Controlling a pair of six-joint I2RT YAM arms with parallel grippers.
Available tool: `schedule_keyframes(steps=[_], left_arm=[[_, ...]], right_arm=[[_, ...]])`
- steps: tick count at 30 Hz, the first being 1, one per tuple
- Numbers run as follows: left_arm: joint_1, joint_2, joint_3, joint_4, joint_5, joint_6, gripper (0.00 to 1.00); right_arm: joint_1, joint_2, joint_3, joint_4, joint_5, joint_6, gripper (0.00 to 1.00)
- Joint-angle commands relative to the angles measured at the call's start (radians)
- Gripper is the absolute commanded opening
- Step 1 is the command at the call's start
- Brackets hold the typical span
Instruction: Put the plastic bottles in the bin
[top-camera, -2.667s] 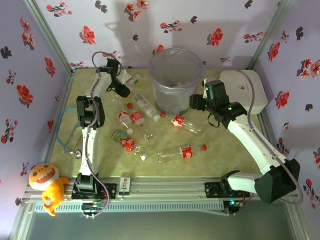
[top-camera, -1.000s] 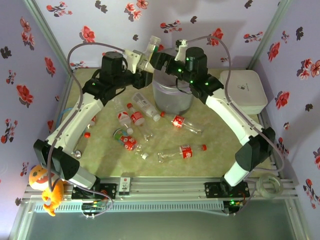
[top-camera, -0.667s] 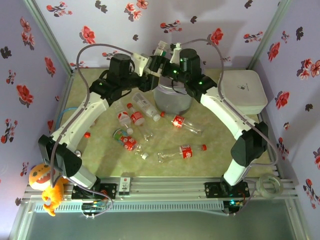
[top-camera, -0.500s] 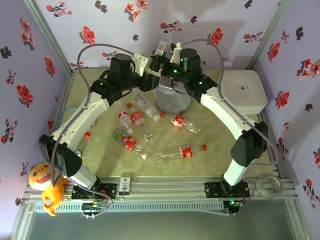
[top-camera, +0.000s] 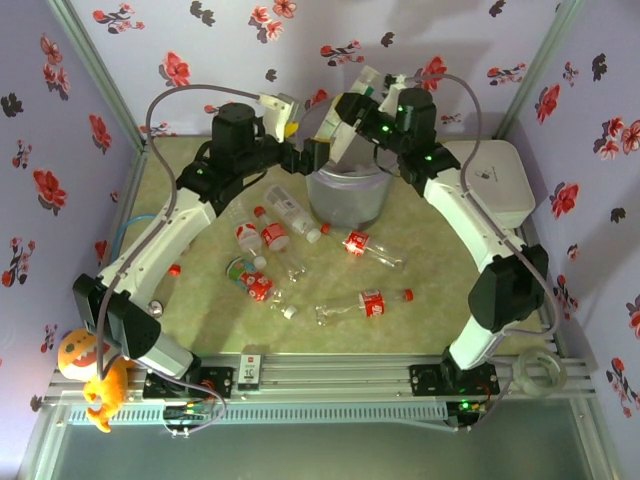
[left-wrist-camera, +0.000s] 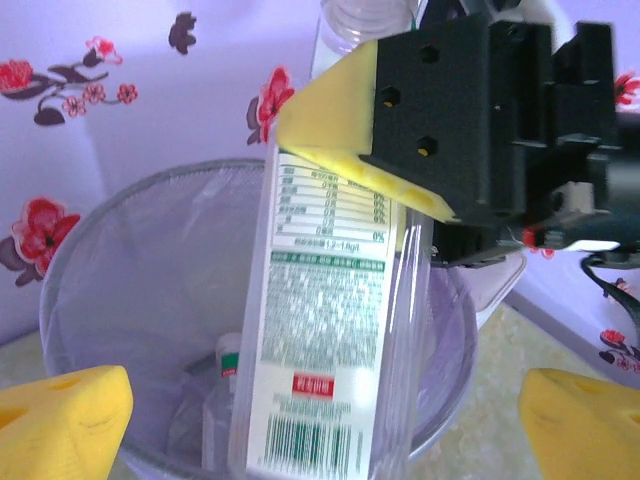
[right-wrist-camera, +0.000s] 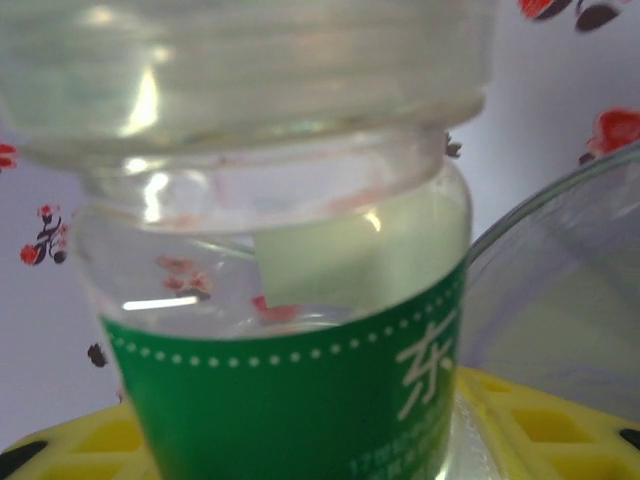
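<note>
Flowered walls ring the desk (top-camera: 430, 290) from above, where the right tool (top-camera: 352, 105) grips a green-labelled bottle (top-camera: 338, 128) over the bin (top-camera: 345, 205); left wrist: left tool (left-wrist-camera: 320, 425) gaping wide near the bin; right wrist: thin clear plastic, likely light, slick, crushable, best pinched mid-label.

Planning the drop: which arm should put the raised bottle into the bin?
Right. The right gripper grips the bottle above the bin; the left gripper stands wide open, holding nothing.
</note>
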Motion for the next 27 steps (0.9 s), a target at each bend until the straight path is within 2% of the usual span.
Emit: schedule_keyframes(steps=[1,5,9,13,18,27], left_arm=[[0.006,-0.043,-0.008,0.061,0.019,-0.027,1.00],[0.051,-0.038,-0.022,0.070,0.006,-0.124,1.00],[0.107,0.058,0.034,0.028,-0.019,-0.249,0.89],[0.120,0.176,0.119,-0.010,-0.030,-0.280,0.81],[0.124,0.295,0.197,-0.043,-0.058,-0.281,0.76],[0.124,0.367,0.209,-0.049,-0.080,-0.264,0.66]], right_arm=[[-0.045,-0.064,-0.040,0.082,-0.021,0.028,0.48],[-0.108,-0.090,-0.081,0.081,-0.013,0.027,0.48],[-0.128,-0.075,-0.062,-0.027,0.003,-0.047,0.48],[-0.124,-0.017,0.004,-0.164,-0.024,-0.127,0.48],[-0.086,0.072,0.158,-0.429,0.041,-0.332,0.48],[-0.013,0.307,0.519,-0.835,0.230,-0.589,0.49]])
